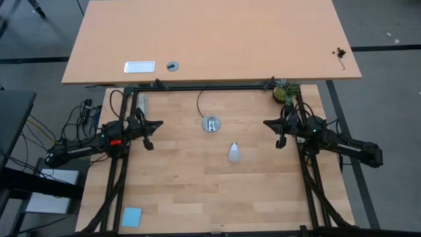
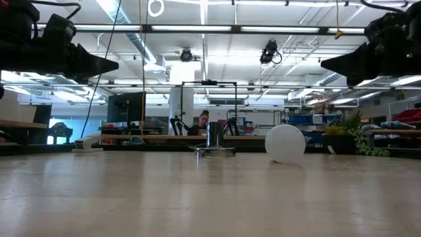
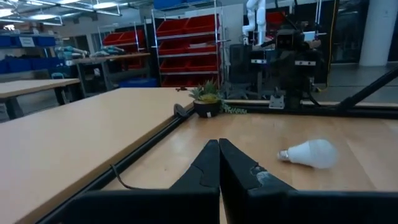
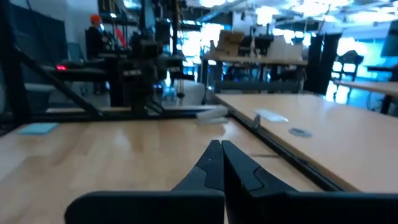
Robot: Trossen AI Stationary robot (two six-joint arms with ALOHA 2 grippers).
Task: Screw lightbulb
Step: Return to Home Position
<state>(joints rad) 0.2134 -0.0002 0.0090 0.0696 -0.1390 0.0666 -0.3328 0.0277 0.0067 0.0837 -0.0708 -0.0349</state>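
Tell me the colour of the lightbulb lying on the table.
The lightbulb is white with a grey screw base; clearest in the left wrist view.

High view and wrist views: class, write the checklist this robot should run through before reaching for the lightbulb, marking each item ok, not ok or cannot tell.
1. Small white pear-shaped lightbulb with grey metal screw base free to grasp: ok, lying on its side on the pale wooden table, held by neither gripper.
2. Round silver socket disc with black cord empty: ok, no bulb in it.
3. Left gripper clear of the bulb: ok, apart from it, by the table's left edge.
4. Right gripper clear of the bulb: ok, by the right edge.
5. Fingers open for a grasp: not ok, both grippers shut.
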